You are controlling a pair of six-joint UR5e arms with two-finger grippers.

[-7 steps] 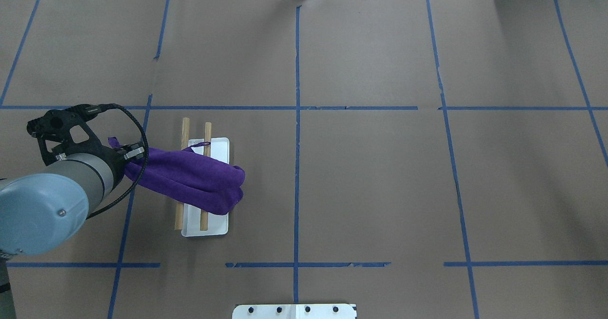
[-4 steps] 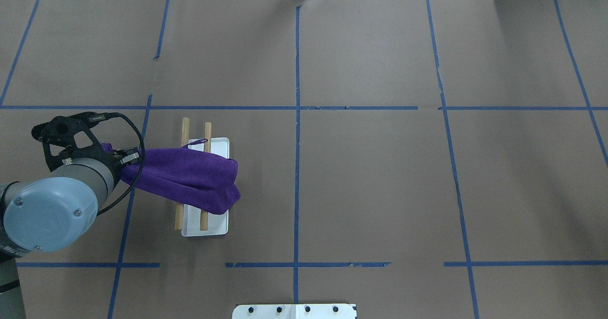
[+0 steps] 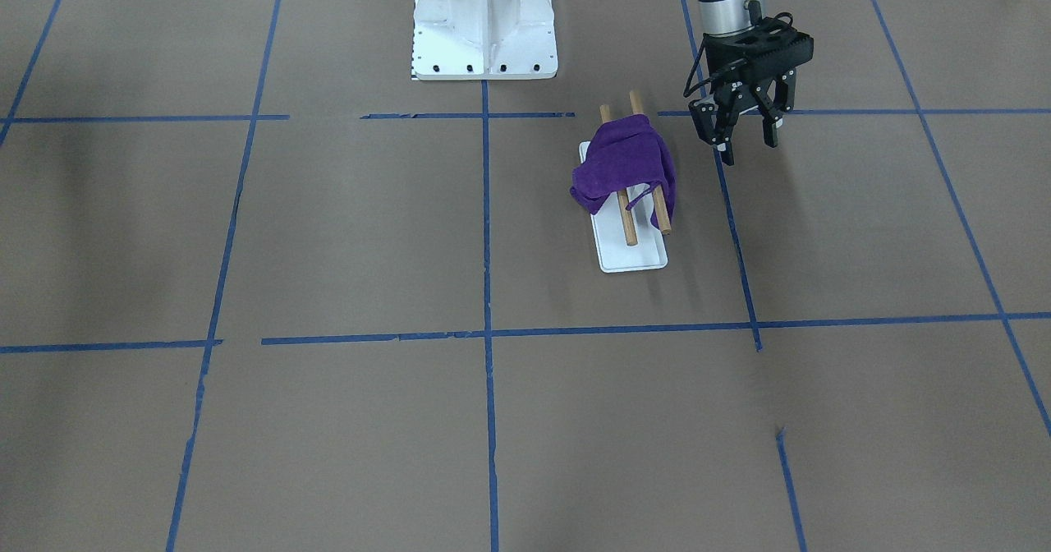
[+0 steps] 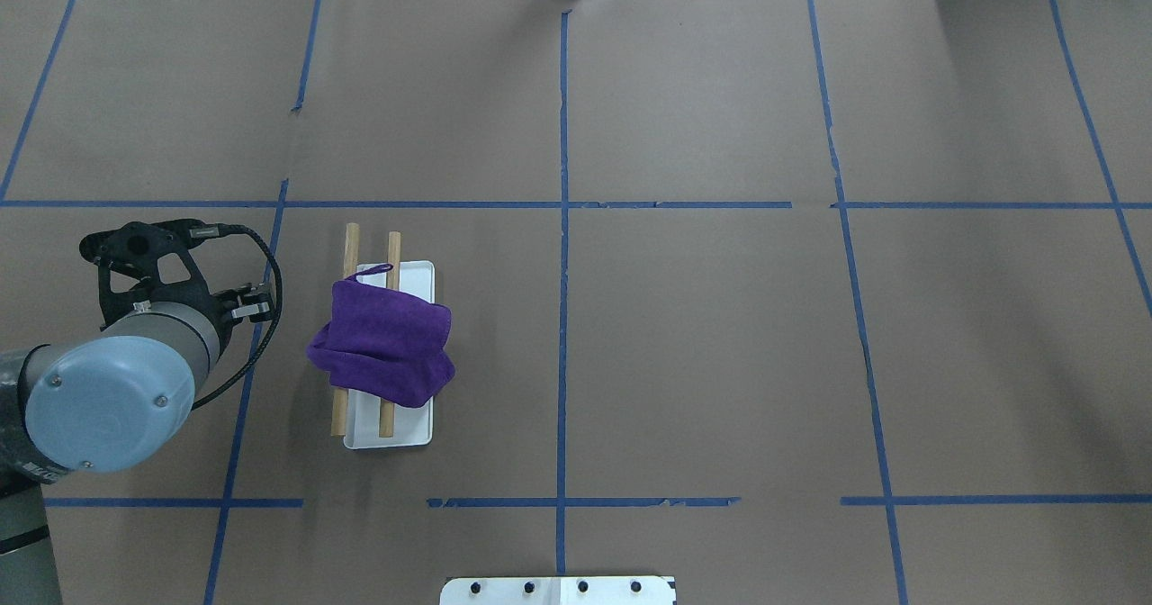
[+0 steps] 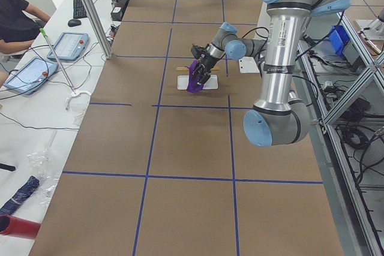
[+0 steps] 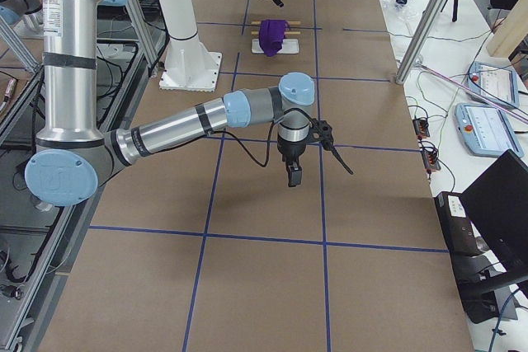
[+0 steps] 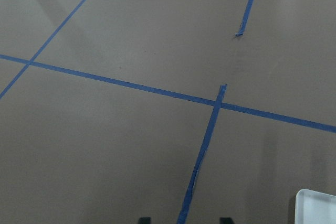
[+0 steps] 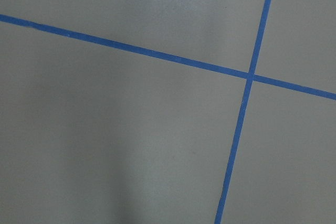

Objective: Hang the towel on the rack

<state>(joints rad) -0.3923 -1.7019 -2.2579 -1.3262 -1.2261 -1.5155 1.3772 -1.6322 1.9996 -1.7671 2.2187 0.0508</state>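
The purple towel (image 4: 382, 344) lies bunched over both sticks (image 4: 393, 247) of the rack (image 4: 396, 431), hiding their middles. The left gripper (image 3: 750, 148) is spread wide and holds nothing. The right gripper (image 6: 291, 172) is empty, but whether it is open or closed is hard to tell.

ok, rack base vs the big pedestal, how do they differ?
Size: the pedestal is far bigger than the rack base. Shape: the pedestal rises into a column with bolts along its edge; the rack base is flat, under two dowels and the towel. Both are white.

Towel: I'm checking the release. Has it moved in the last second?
Yes. In the overhead view the towel end that stretched out to the left end effector has fallen back rightward against the rack, which stayed put. The towel is now bunched over it.
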